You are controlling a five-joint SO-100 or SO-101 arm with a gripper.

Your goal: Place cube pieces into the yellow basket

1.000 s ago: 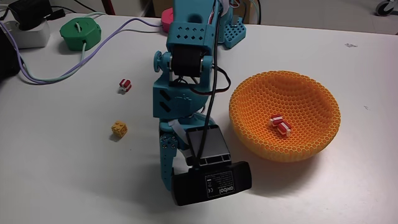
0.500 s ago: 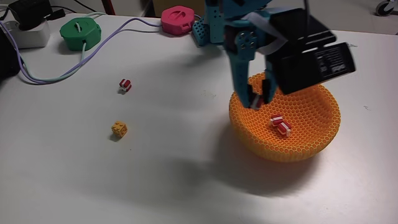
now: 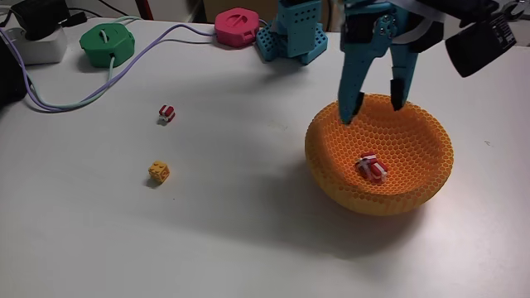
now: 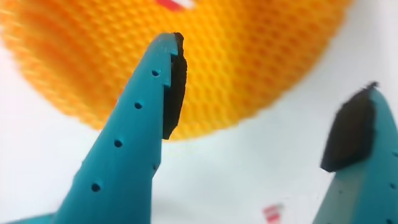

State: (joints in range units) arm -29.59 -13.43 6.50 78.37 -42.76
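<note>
Jaws spread empty above yellow basket [image 3: 331,161]; green puck [image 3: 106,41], cable [image 3: 124,70] far left.

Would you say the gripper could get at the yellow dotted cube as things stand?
Probably yes: the yellow dotted cube sits alone on bare table, and the gripper hangs open over the yellow basket, holding nothing.

Matt honeycomb plastic yellow basket [image 3: 331,161], smooth white table [image 3: 124,240]

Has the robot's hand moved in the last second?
Yes. In the fixed view the hand has swung from the table left of the yellow basket to above the basket's far rim, and it is open.
</note>
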